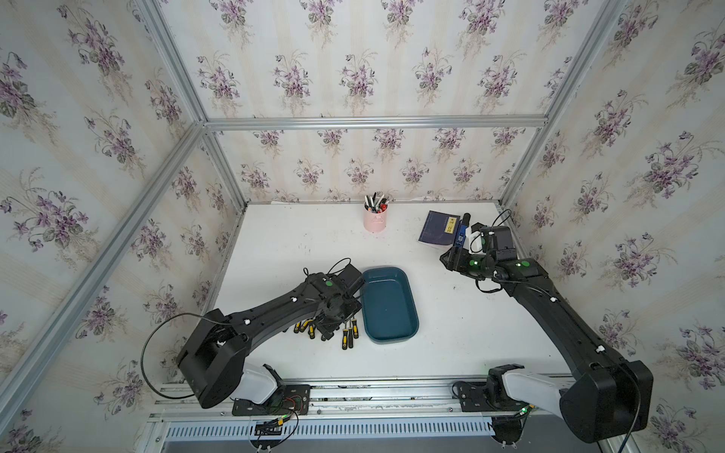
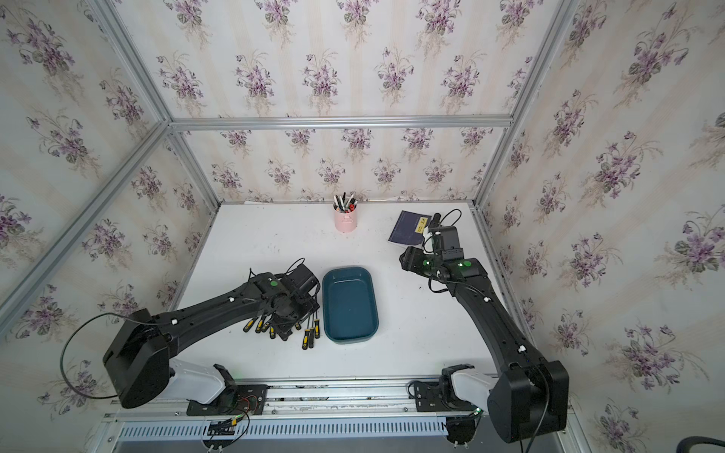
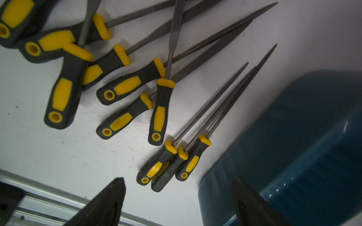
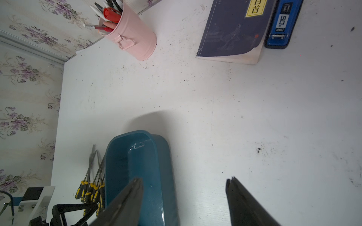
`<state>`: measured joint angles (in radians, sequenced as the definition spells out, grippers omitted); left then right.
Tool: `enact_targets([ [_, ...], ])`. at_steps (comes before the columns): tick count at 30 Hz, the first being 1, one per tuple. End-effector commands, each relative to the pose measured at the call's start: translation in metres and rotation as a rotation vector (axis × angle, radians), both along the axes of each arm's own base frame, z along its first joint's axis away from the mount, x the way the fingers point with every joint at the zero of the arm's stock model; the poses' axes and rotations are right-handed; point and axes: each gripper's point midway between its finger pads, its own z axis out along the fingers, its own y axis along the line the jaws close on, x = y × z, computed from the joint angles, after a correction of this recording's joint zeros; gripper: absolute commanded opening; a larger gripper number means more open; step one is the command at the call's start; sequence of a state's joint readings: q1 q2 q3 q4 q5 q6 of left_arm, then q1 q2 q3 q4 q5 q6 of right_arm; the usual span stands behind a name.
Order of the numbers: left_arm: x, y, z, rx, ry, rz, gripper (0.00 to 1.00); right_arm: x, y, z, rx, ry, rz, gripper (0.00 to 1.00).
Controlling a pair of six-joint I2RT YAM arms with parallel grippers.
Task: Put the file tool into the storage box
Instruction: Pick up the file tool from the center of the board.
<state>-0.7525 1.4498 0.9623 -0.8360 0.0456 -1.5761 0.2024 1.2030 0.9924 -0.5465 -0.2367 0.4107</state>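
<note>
Hovering over the files (image 3: 162,109), the left gripper (image 3: 179,197) has its jaws spread apart with nothing between them; only the left wrist view shows this, since in both top views the arm hides the fingertips. The files lie loose on the white table (image 1: 451,333), just beside the empty storage box (image 1: 388,306). The right gripper (image 4: 184,197) is likewise spread and empty, a state the right wrist view alone reveals.
</note>
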Motion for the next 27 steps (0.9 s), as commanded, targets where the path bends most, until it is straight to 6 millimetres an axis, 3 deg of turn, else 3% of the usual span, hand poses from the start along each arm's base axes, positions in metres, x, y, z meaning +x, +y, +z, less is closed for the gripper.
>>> enact_targets([
  [1, 0.001, 0.01, -0.002, 0.05, -0.01, -0.017, 0.8, -0.003, 0.001, -0.004, -0.014, 0.015, 0.025, 0.71],
  [3, 0.003, 0.011, -0.005, 0.052, -0.012, -0.025, 0.75, -0.003, 0.001, -0.006, -0.017, 0.022, 0.026, 0.7],
  [14, 0.006, 0.02, -0.024, 0.094, -0.019, -0.055, 0.69, -0.003, 0.001, -0.02, -0.033, 0.057, 0.031, 0.67],
  [22, 0.019, 0.011, -0.037, 0.096, -0.024, -0.076, 0.61, -0.006, 0.0, -0.036, -0.053, 0.099, 0.036, 0.59],
  [27, 0.021, 0.008, -0.046, 0.104, -0.001, -0.092, 0.45, -0.005, 0.0, -0.037, -0.063, 0.102, 0.045, 0.57],
])
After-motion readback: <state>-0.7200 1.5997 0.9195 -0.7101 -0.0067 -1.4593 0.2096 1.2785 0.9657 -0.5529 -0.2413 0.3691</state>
